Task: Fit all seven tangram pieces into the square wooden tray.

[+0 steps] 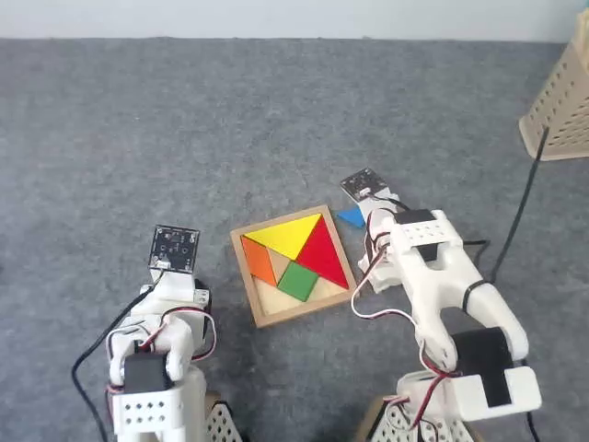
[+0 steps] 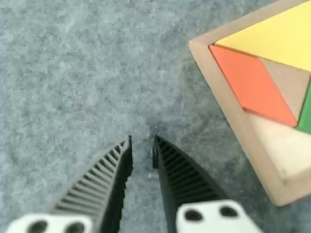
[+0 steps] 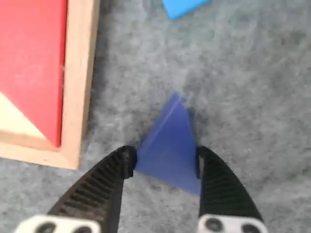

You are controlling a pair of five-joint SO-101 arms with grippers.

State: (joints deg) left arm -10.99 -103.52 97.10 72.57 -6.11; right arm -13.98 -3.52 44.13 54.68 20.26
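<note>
Your right gripper [image 3: 164,155] is pinching a dark blue triangle [image 3: 170,145] by two of its edges, just outside the square wooden tray [image 1: 276,299], beside the rim nearest the red triangle [image 1: 322,253]. From the wrist view it is hard to tell whether the piece is lifted off the grey carpet [image 1: 184,120] or lying flat on it. Four pieces are sitting in the tray: the red triangle, a yellow triangle [image 1: 287,236], an orange parallelogram [image 1: 259,261] and a green square [image 1: 296,281]. Bare wood is showing along the side nearest the arms and in a small gap between orange and green. A light blue piece [image 1: 351,217] is lying on the carpet just beyond the right gripper, near the tray's far right corner. Your left gripper [image 2: 142,141] is hovering over carpet beside the tray's left corner, its claws slightly parted and holding nothing. By my judgement you are working on the pick-up of the dark blue triangle. The next move is calling for a lift clear of the rim and a carry over the bare wood. It is also calling for a turn, so the triangle's edges are lining up with the open slot before you lower it.
</note>
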